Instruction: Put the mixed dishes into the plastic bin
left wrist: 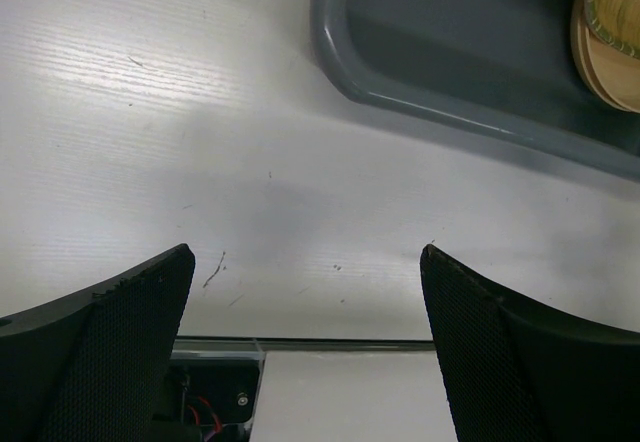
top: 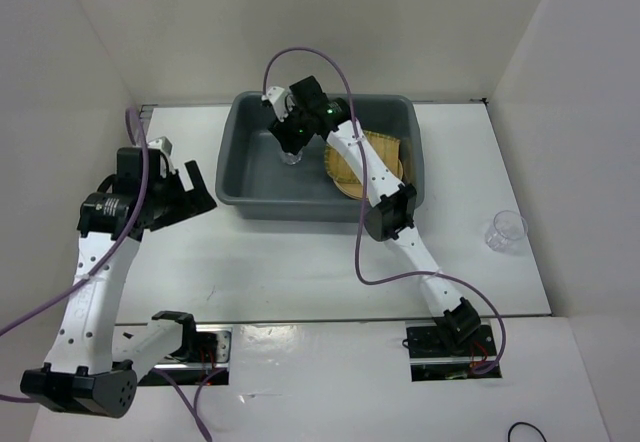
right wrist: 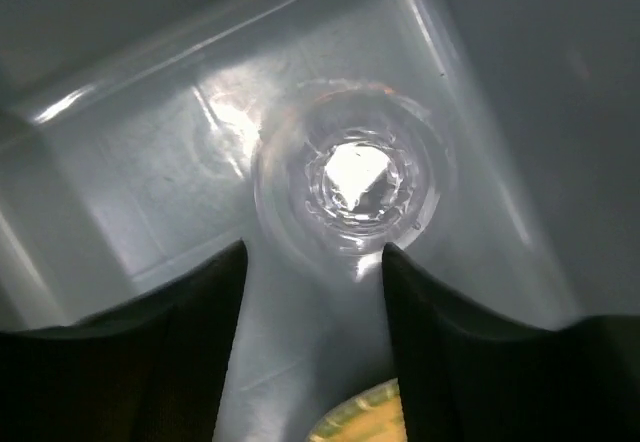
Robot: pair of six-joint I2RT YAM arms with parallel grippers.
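The dark grey plastic bin stands at the back middle of the table. Inside it lie tan plates with the woven bamboo tray on them, at its right side. A clear glass stands upright on the bin floor at the left. My right gripper hangs just above that glass, jaws parted, fingers not touching it. A second clear glass stands on the table at the right. My left gripper is wide open over bare table, left of the bin's corner.
White walls close in the table on the left, back and right. The right arm reaches over the bin's front wall. The woven bamboo tray's edge shows between the right fingers. The arm bases and cables sit along the near edge.
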